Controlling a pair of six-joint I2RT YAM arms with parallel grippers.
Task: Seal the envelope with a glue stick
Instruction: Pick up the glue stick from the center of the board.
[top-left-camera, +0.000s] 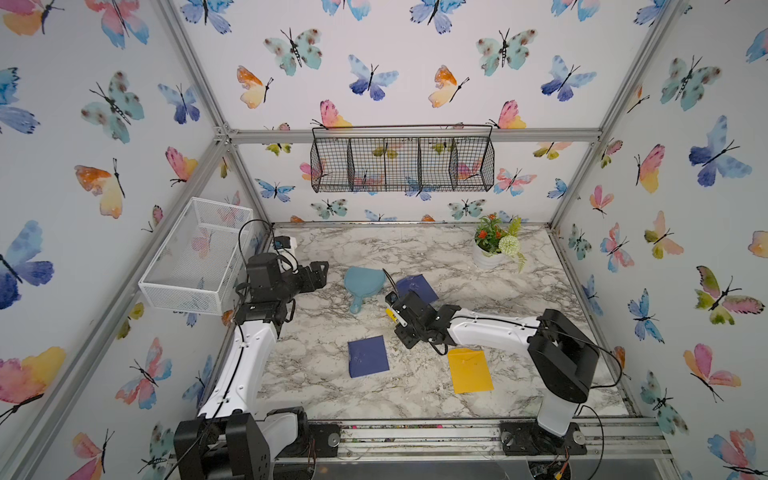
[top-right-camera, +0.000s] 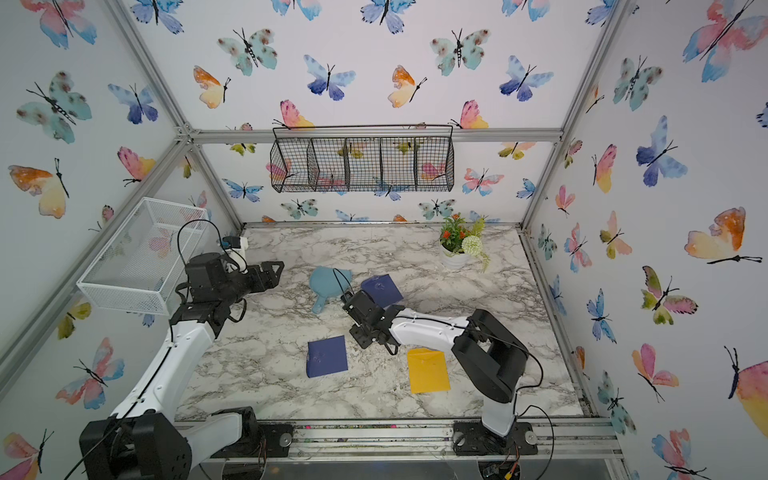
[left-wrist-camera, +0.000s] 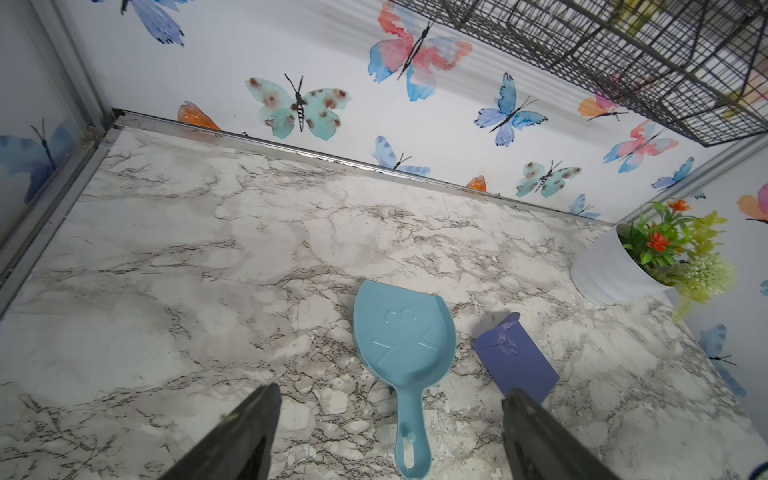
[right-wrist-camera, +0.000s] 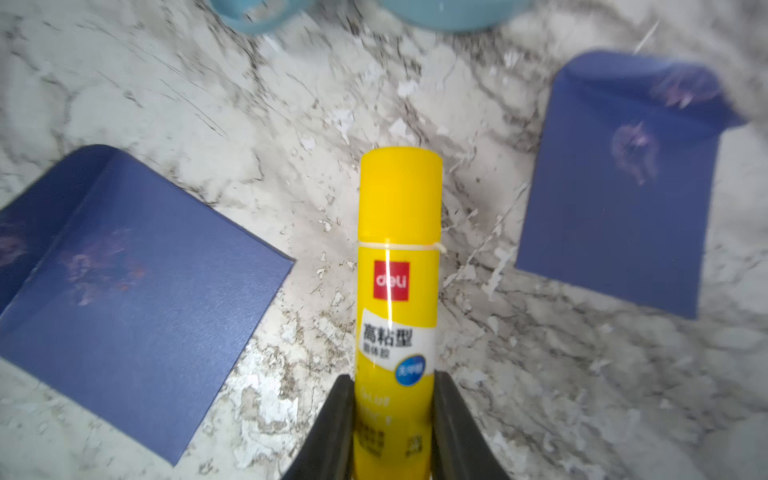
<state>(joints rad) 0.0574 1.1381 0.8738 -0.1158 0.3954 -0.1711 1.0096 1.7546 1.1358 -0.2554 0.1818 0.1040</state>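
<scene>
The glue stick (right-wrist-camera: 397, 270), a yellow tube with a white label and its cap on, is clamped at its lower end in my right gripper (right-wrist-camera: 394, 379), which is shut on it. In a top view only a bit of yellow shows on the glue stick (top-left-camera: 390, 313), at mid-table. Below it lie two blue envelopes, one nearer the front (top-left-camera: 368, 356) (right-wrist-camera: 137, 299) and one further back (top-left-camera: 417, 289) (right-wrist-camera: 623, 187). A yellow envelope (top-left-camera: 469, 370) lies at the front right. My left gripper (top-left-camera: 322, 274) (left-wrist-camera: 390, 392) hangs open and empty at the left.
A light blue scoop (top-left-camera: 363, 284) (left-wrist-camera: 403, 340) lies between the two grippers. A white pot of flowers (top-left-camera: 494, 245) stands at the back right. A white mesh basket (top-left-camera: 195, 257) is on the left wall and a black wire basket (top-left-camera: 403, 164) on the back wall.
</scene>
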